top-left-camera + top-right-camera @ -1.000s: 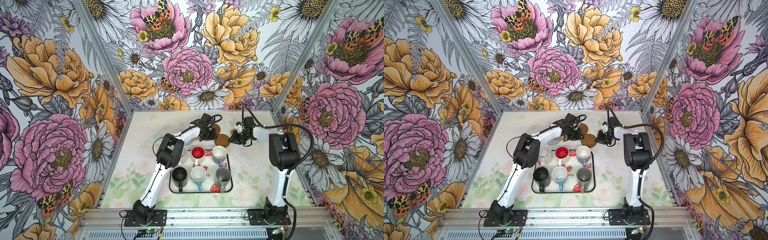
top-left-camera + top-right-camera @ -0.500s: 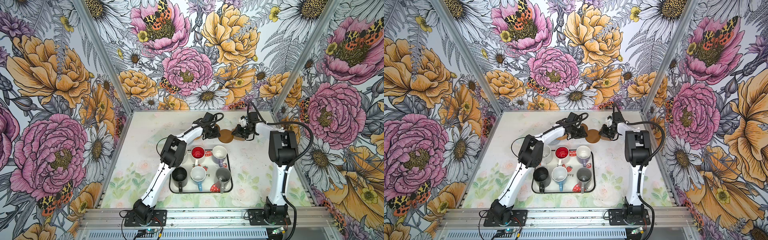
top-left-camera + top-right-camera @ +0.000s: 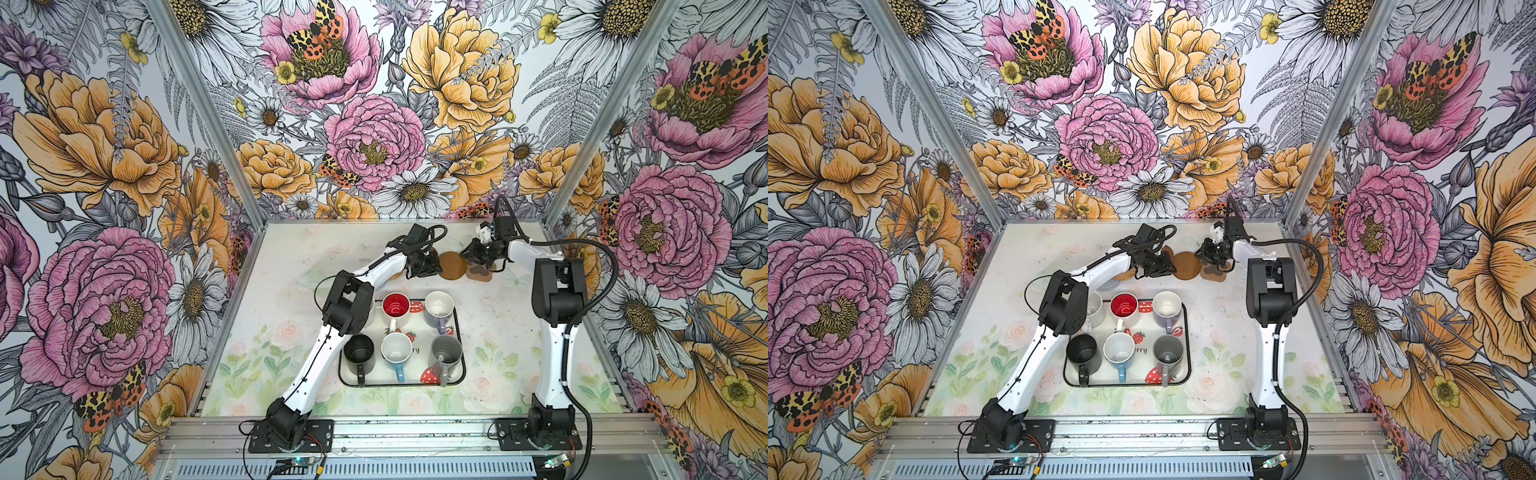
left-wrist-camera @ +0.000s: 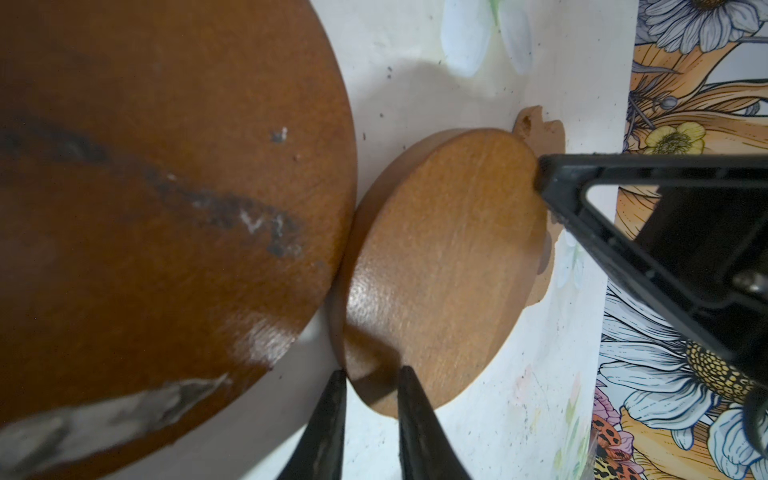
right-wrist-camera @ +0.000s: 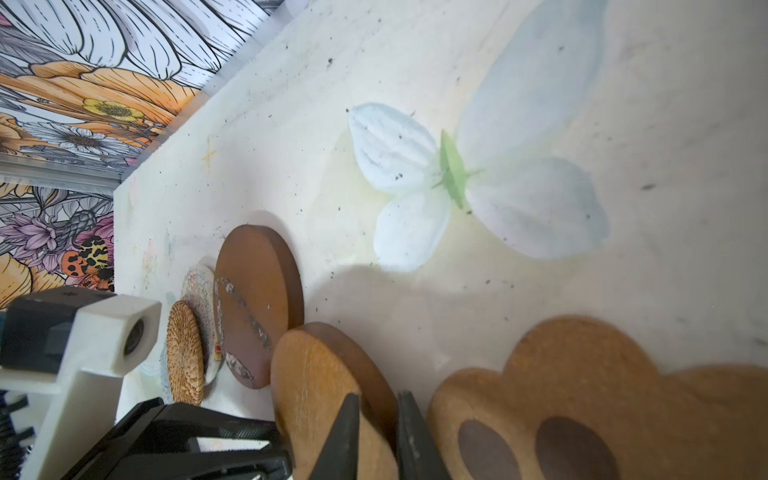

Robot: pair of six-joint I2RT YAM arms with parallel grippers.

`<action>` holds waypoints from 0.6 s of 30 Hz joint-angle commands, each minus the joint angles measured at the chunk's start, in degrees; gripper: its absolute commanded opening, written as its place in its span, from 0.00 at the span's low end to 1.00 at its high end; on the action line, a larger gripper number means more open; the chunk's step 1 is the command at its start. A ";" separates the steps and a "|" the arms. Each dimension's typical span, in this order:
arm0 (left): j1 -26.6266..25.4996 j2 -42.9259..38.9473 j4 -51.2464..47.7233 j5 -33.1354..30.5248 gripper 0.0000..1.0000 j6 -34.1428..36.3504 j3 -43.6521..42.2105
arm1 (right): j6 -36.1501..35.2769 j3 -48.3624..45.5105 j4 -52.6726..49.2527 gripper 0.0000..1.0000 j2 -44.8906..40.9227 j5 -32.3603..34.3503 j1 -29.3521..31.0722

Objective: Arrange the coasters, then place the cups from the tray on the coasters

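Observation:
A light brown disc coaster (image 3: pixel 453 266) hangs between both grippers at the back of the table. My left gripper (image 4: pixel 370 374) is shut on one edge of it (image 4: pixel 444 266). My right gripper (image 5: pixel 376 399) is shut on the opposite edge (image 5: pixel 316 382). The paw-shaped coaster (image 5: pixel 582 395) lies flat just beside it. A darker brown disc (image 4: pixel 166 208) sits close behind the left gripper (image 3: pixel 434 266). The tray (image 3: pixel 399 384) holds the cups: red-inside (image 3: pixel 395 304), lavender (image 3: pixel 439 305), black (image 3: pixel 359 349), light blue (image 3: pixel 396 347) and grey (image 3: pixel 446 349). The white one (image 3: pixel 1094 307) is half hidden by the left arm.
A woven rattan coaster (image 5: pixel 185 353) and a pale speckled coaster (image 5: pixel 199 278) lie under the left forearm, left of the discs. The back wall stands close behind both grippers. Both arm bases sit on the front rail.
Both grippers have shifted a little toward the back wall, and the light brown disc between them has moved back with them. The cups have not moved.

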 commanded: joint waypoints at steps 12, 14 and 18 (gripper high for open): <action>-1.07 1.20 3.46 2.12 0.24 -0.05 -0.46 | 3.33 4.86 -2.02 0.20 6.30 -9.22 2.45; -1.03 0.72 3.46 1.97 0.24 0.10 -1.19 | 3.51 5.21 -2.07 0.20 6.57 -9.25 2.69; -0.92 -0.20 3.46 1.19 0.24 0.47 -2.69 | 3.63 5.97 -2.05 0.20 7.32 -9.35 3.48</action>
